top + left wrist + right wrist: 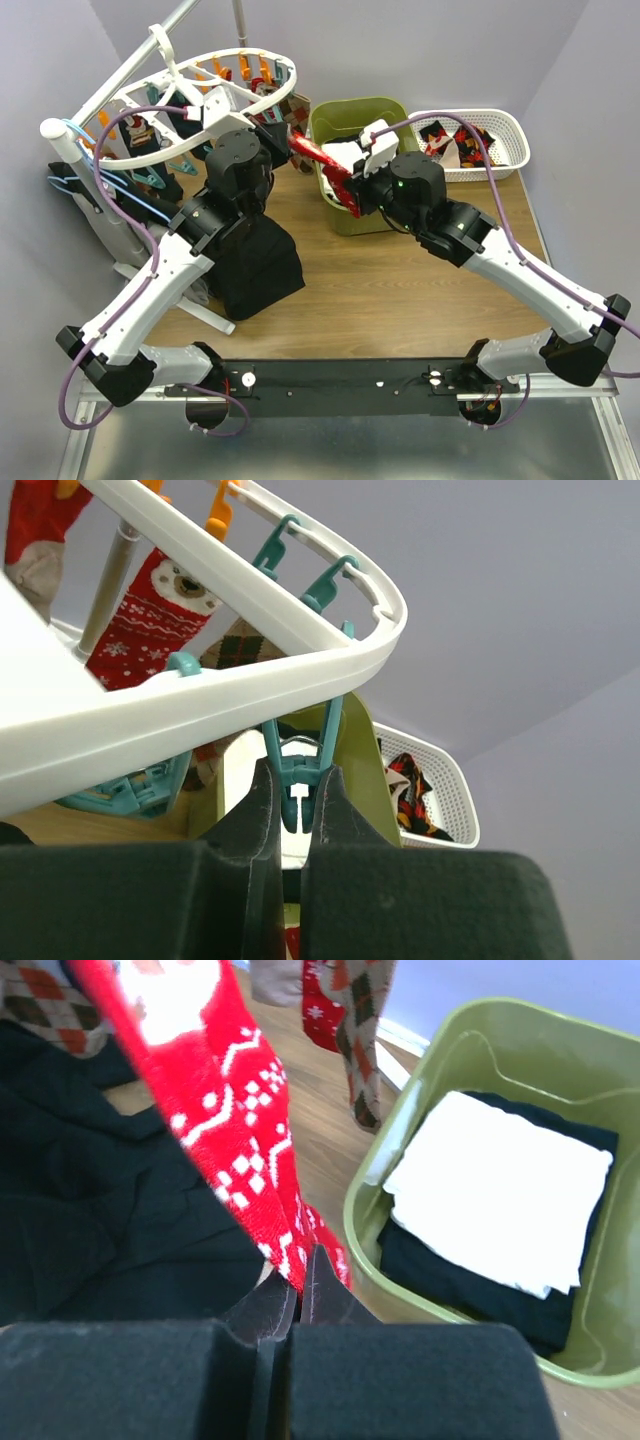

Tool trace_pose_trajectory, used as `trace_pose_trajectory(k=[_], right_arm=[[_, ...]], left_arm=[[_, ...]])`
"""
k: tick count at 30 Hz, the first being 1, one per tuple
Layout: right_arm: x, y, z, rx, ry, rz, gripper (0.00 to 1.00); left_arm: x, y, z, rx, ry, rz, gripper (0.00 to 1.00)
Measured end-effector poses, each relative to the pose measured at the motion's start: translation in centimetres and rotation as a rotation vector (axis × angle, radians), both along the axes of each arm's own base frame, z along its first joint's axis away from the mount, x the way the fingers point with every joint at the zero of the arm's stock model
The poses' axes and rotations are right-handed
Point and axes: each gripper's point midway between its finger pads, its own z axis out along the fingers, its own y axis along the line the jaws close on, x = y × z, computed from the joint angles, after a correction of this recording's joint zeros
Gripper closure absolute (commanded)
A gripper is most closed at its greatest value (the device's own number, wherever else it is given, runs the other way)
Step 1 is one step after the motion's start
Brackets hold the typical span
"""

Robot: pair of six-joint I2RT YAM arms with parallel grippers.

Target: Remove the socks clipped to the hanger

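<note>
The white oval hanger [232, 97] hangs at the back left with teal and orange clips and several socks clipped under it. My left gripper [297, 805] is shut on a teal clip [298, 765] at the frame's right end, just under the hanger rim [250, 680]. A red bear sock [150, 610] and an argyle sock [238, 645] hang behind it. My right gripper [300, 1282] is shut on the lower end of a red snowflake sock [230, 1130]. This sock [322, 160] stretches from the hanger's right end down to the right gripper [350, 198].
A green bin [395, 108] holding a folded white cloth [500, 1190] stands just right of the sock. A white mesh basket [505, 150] with socks is at the back right. A large black garment [255, 265] hangs below the left arm. The rack stand [110, 225] is at the left.
</note>
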Motion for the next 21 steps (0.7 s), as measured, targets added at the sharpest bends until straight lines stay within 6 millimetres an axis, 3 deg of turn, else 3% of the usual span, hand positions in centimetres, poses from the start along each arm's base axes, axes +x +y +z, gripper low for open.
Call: trace_pose_trajectory(k=[10, 15, 18, 21], right_arm=[[0.4, -0.1, -3.6, -0.065, 0.054, -0.021, 0.99], [1.3, -0.6, -3.8, -0.075, 0.068, -0.069, 0.99], [4.7, -2.5, -3.3, -0.06, 0.078, -0.169, 0.99], [9.1, -7.0, -3.6, -0.045, 0.099, -0.314, 0.99]], left_arm=[[-1.2, 1.9, 2.2, -0.026, -0.061, 0.029, 1.0], [-1.3, 2.0, 2.7, -0.029, -0.078, 0.028, 1.0], [-1.3, 1.6, 2.4, -0.019, -0.082, 0.01, 1.0], [-1.3, 1.0, 2.1, -0.002, -0.083, -0.021, 1.0]])
